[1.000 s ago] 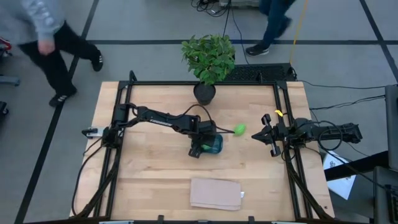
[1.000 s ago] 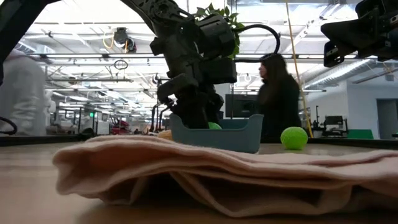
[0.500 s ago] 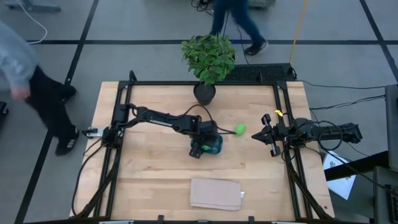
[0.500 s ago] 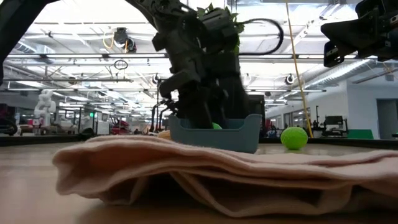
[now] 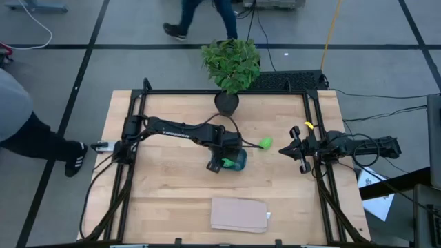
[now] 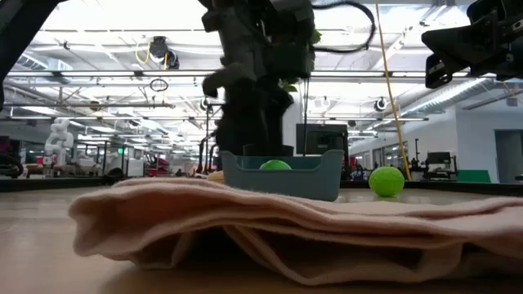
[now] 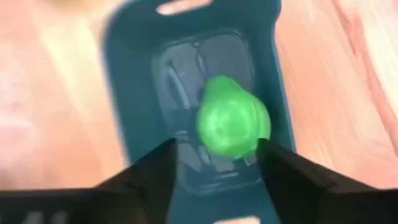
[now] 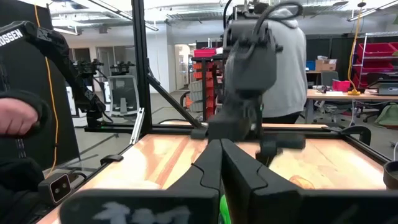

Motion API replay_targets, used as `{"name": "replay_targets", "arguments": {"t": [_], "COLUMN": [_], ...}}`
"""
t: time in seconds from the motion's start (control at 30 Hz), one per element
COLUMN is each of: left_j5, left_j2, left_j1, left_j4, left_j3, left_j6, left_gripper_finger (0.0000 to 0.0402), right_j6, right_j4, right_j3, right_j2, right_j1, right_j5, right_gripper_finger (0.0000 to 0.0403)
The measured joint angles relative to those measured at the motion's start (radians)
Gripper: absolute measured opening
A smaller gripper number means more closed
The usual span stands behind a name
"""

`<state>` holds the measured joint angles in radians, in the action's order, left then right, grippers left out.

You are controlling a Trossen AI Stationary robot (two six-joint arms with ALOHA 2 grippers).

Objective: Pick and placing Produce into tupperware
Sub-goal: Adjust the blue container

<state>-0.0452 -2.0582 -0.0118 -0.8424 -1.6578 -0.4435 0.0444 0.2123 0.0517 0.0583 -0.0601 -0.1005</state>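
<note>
The teal-blue tupperware (image 5: pixel 239 164) stands mid-table and also shows in the low view (image 6: pixel 315 180). One bright green piece (image 7: pixel 232 122) lies inside it on its floor, and shows above the rim in the low view (image 6: pixel 275 165). The second green piece (image 5: pixel 265 143) rests on the table to the container's right (image 6: pixel 386 180). A sliver of the orange-tan piece (image 6: pixel 216 175) shows beside the container's left end. My left gripper (image 7: pixel 217 149) hangs open and empty above the container (image 6: pixel 249 122). My right gripper (image 5: pixel 294 148) waits shut near the table's right edge.
A folded tan pad (image 5: pixel 238 214) lies near the table's front edge and fills the low view's foreground (image 6: pixel 286 229). A potted plant (image 5: pixel 231 65) stands at the far edge. People walk on the floor beyond the table. The second green piece lies between the container and my right gripper.
My left gripper has risen straight up out of the tupperware. The green piece stays lying inside the container and now shows above its rim in the low view. My right arm has kept still.
</note>
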Motion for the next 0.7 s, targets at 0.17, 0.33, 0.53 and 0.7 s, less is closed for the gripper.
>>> {"name": "replay_targets", "arguments": {"t": [0.17,0.33,0.53,0.7], "left_j5": [0.001,-0.037,-0.055,-0.046], "left_j2": [0.052,0.119,0.195,0.311], "left_j1": [-0.023,-0.043,-0.075,-0.077], "left_j4": [-0.031,-0.046,-0.023,0.179], "left_j3": [0.003,0.009,0.098,0.251], "left_j6": [0.035,0.060,0.112,0.166], "left_gripper_finger": [0.0097,0.0010,0.0018,0.0003], "right_j6": [0.000,0.000,0.019,0.022], "right_j4": [-0.007,-0.002,0.000,0.009], "right_j3": [0.000,0.000,0.000,0.000], "right_j2": [0.004,0.021,0.036,0.036], "right_j1": [0.000,0.000,0.000,0.000], "right_j5": [0.000,0.000,0.000,0.000], "right_gripper_finger": [0.0000,0.0000,0.0000,0.0000]}}
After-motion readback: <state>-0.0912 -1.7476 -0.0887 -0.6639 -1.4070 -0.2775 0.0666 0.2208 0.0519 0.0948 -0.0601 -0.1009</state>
